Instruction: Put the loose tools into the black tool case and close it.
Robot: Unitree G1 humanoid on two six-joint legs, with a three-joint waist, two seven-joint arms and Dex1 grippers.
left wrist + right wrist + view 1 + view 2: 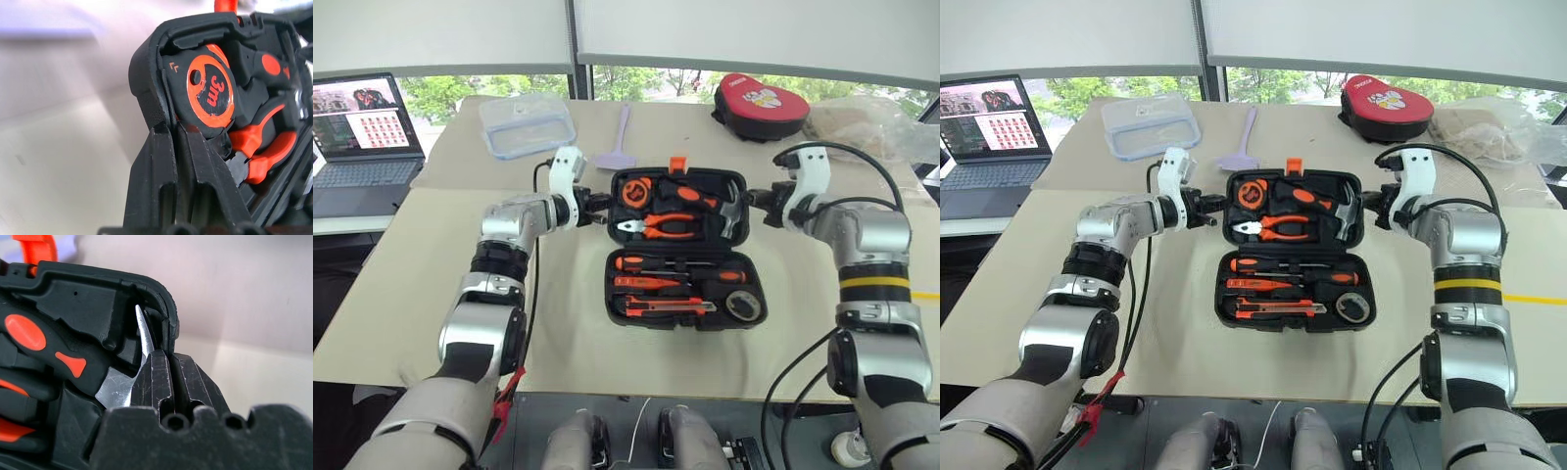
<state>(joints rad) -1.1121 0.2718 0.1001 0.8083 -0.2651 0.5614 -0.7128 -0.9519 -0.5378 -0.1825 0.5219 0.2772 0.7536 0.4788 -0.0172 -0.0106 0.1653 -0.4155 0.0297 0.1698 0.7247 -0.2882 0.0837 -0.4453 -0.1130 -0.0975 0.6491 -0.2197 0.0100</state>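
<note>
The black tool case [610,292] lies open at the table's middle. Its near half holds the loose tools: screwdrivers [675,264], an orange-and-black utility knife [671,306] and a small light grey tape roll [743,305]. The far half, the lid [677,173], carries a tape measure [210,93], pliers and a hammer, with an orange latch [677,164] on its far edge. My left gripper [599,206] is shut on the lid's left rim. My right gripper [756,199] is shut on the lid's right rim. The wrist views show each gripper's fingers [156,161] [151,377] pinching that rim.
A clear lidded box [527,124] and a lilac scraper [620,142] lie beyond the case on the left. A red-and-black pouch [761,106] and a crumpled plastic bag [867,122] sit at the far right. A laptop [362,137] stands at the far left.
</note>
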